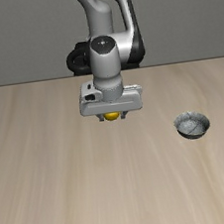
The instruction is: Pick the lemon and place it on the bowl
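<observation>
A small yellow lemon [112, 116] lies on the wooden table, mostly hidden under the gripper's body; just its lower edge peeks out. My gripper [111, 113] hangs straight down over the lemon, its grey hand covering the spot. A small grey bowl [193, 125] stands on the table toward the exterior view's right, well apart from the lemon and slightly lower in the view.
The wooden table [63, 180] spreads wide around both objects. The arm's dark base [80, 58] stands at the far edge against a grey wall.
</observation>
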You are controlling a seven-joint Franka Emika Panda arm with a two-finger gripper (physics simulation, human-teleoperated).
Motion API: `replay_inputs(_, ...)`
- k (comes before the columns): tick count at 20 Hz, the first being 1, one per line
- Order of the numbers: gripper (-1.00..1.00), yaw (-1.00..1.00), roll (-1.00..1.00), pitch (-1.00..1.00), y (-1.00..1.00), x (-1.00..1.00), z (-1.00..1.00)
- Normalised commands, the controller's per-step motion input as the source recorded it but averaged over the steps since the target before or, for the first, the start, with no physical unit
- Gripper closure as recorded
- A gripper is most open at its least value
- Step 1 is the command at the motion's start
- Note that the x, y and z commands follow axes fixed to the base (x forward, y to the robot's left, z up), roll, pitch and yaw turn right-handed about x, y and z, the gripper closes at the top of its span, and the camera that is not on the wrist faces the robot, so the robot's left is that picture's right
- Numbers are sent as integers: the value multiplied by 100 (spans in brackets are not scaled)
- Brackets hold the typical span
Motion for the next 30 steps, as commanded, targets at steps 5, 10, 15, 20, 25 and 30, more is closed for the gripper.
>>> replay_inputs(5, 100, 0, 0, 0, 0, 0, 100)
replay_inputs(10, 100, 0, 0, 0, 100, 0, 0)
replay_inputs(15, 100, 0, 0, 0, 100, 0, 0)
replay_inputs(20, 100, 0, 0, 0, 100, 0, 0)
replay_inputs(25, 100, 0, 0, 0, 80, 20, 0)
replay_inputs(30, 100, 0, 0, 0, 0, 100, 0)
